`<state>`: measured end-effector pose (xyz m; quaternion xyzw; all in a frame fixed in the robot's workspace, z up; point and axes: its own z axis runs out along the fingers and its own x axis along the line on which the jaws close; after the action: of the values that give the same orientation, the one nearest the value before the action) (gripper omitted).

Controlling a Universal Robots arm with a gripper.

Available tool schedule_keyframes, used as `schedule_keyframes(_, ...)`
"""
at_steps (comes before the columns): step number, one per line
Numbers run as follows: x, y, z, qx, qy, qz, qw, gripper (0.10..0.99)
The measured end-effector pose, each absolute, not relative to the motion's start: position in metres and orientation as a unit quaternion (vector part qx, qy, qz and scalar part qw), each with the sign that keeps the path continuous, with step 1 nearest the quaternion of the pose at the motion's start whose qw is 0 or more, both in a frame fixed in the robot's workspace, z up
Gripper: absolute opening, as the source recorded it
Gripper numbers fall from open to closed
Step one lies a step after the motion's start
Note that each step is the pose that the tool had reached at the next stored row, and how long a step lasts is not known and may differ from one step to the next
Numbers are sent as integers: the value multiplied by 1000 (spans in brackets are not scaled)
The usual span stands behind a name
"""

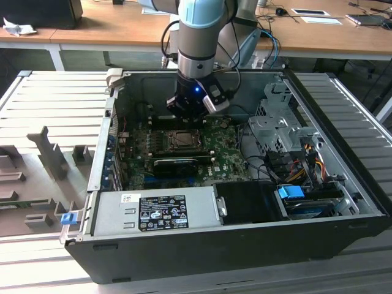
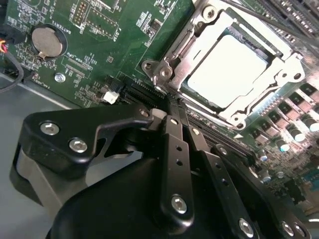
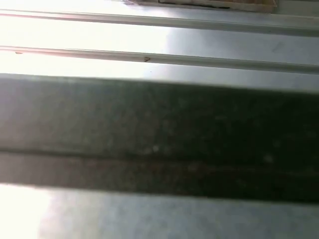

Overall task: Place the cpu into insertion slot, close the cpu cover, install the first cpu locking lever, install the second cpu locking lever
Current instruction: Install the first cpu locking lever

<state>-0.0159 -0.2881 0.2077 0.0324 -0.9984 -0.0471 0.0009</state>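
The gripper [image 2: 172, 102], fingers pressed together and empty, hangs just beside the insertion slot's [image 2: 259, 107] corner. The cpu [image 2: 227, 69] lies flat inside it, silvery face up, framed by the closed cpu cover [image 2: 279, 62].

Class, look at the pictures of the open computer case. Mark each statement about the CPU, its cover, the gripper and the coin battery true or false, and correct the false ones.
1. The cpu sits in the insertion slot. True.
2. The cpu cover stands straight up, off the chip. False: it lies down around the chip.
3. The gripper holds the cpu. False: its fingers are together, holding nothing, beside the socket's corner.
4. A round coin battery sits on the green motherboard. True.
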Motion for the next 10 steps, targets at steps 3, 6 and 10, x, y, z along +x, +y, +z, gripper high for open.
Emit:
schedule_keyframes(3, -16, -288, 217, 32, -998, -47, 1, 106)
schedule_keyframes(6, -16, -288, 221, 32, -998, -47, 1, 106)
schedule_keyframes(10, -16, -292, 221, 32, -998, -47, 1, 106)
